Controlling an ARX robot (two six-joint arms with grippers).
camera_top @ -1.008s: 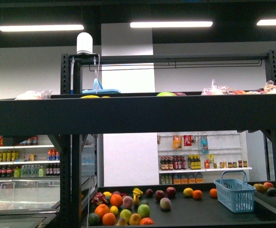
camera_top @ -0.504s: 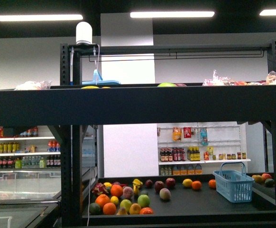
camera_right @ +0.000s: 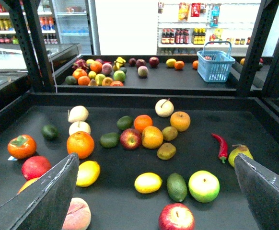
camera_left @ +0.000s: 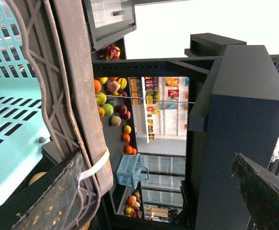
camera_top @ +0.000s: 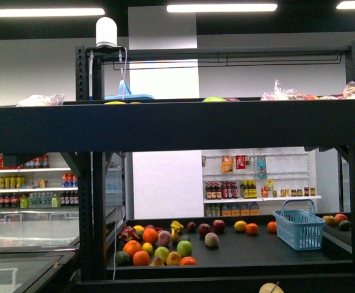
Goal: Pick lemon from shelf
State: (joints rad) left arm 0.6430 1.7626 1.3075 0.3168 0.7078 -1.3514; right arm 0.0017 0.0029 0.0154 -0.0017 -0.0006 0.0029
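Yellow lemon [camera_right: 148, 182]: right wrist view; smooth oval with a faint green tinge, lying on the dark surface [camera_right: 269, 143] of the shelf [camera_right: 253, 48]. It is close ahead of the right tool and inside the span of its fingers.
Right tool [camera_right: 155, 158]: fingers spread wide with nothing between them, hovering above the fruit.
Lemon's neighbours: a dark green avocado [camera_right: 177, 187] just beside it. A green apple [camera_right: 204, 186] lies past the avocado, a red apple [camera_right: 176, 216] nearer the tool, and an olive fruit [camera_right: 166, 151] farther off.
Look-alike: a yellow-orange fruit [camera_right: 88, 173] near one finger, deeper in colour and easily mistaken for the lemon.
Lemon grasp (judgement): centre the tool over the lemon. Turn the fingers to close across its short width, so that no finger drops onto the avocado. Lower until the pads pass the widest part, close gently because the smooth rind may slip, then lift straight up clear of the red apple.
Left tool [camera_left: 157, 157]: left wrist view; fingers apart and empty, with a turquoise crate [camera_left: 15, 120] close beside one finger and a shelf post ahead. No lemon lies near it, so it is best left parked.
Shelf front: front view; a thick black board edge crosses the middle. Neither tool shows, and the lemon cannot be made out. Only a cream apple [camera_top: 271, 288] peeks in at the lower edge.
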